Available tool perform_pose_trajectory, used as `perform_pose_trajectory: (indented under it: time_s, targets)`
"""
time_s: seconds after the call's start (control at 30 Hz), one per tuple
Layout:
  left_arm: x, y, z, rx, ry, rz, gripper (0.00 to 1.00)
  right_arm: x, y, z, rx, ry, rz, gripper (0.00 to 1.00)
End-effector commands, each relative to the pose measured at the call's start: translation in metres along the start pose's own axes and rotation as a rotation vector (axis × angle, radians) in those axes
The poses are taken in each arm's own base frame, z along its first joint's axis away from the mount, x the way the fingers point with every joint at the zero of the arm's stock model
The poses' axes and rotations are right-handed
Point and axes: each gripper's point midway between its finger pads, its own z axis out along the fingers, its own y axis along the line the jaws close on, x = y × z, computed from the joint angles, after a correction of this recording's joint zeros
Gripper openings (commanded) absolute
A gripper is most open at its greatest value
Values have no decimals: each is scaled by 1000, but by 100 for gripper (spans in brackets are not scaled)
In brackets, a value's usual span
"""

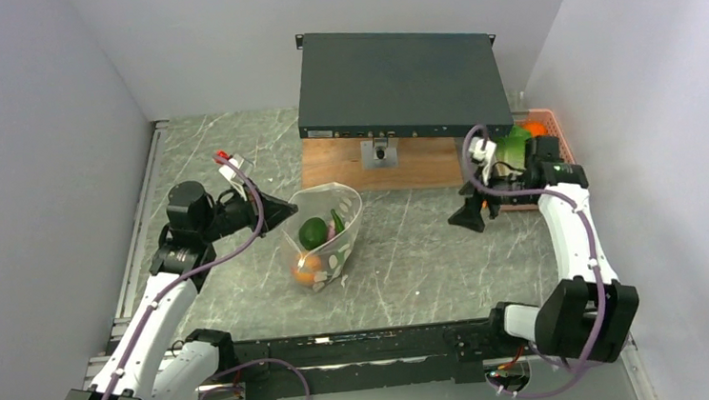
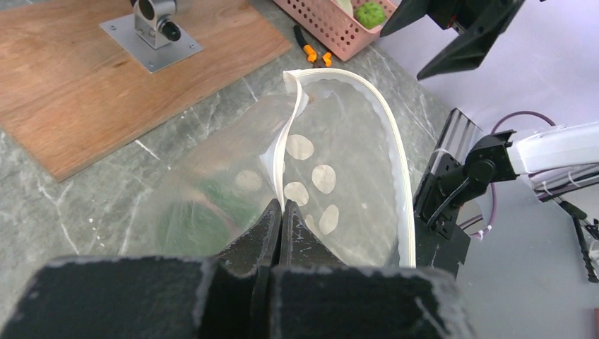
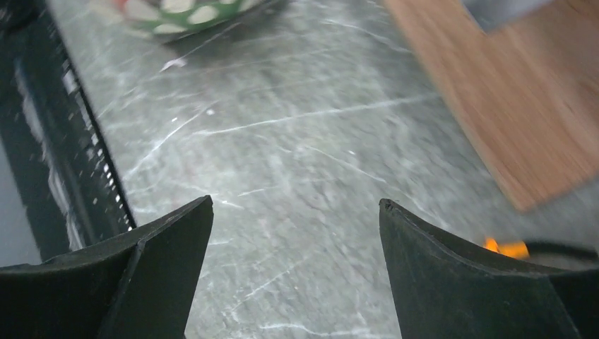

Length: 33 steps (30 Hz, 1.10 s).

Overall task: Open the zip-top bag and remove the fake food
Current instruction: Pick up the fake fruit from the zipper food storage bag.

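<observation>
A grey, marble-patterned table sits between pale walls, with a dark flat box on a wooden board at its far side and a pink basket off to the far right. The zip-top bag stands left of the middle of the table, its mouth gaping upward. The left fingers are pressed together on the near stretch of its white zip rim, holding it up. Inside the bag lies the fake food: a round green piece above an orange ball, with something red beside them. The right fingers are spread wide with nothing between them, high over bare table near the basket and well apart from the bag.

The opening step looks done, or nearly so, and emptying the bag has not begun. The next move probably calls for the right arm to cross to the bag mouth, either to pull the far rim wider or to reach in for a piece, while the left keeps the floppy rim steady.
</observation>
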Motion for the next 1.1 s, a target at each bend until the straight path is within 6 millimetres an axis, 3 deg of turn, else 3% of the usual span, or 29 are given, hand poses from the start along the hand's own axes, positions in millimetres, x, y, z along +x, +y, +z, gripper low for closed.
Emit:
perform_pose_trajectory:
  time_s: [0.0,0.1,0.33,0.6,0.87,1.07]
  targets:
    - [-9,-14,0,78,-38,26,0,-21,51,6,-159,-20,-271,89]
    - [-8,-16,1,92,-35,16,0,-31,65,16,-203,-15,-371,89]
    - [-5,-20,4,111,-28,-9,0,-75,97,35,-321,-70,-525,87]
    - [0,-22,12,116,-17,-36,0,-125,144,56,-444,-164,-596,81]
    - [3,-28,21,140,-1,-47,0,-151,177,86,-529,-192,-674,73]
    - [2,-32,25,145,-14,-52,0,-162,192,111,-544,-195,-684,62]
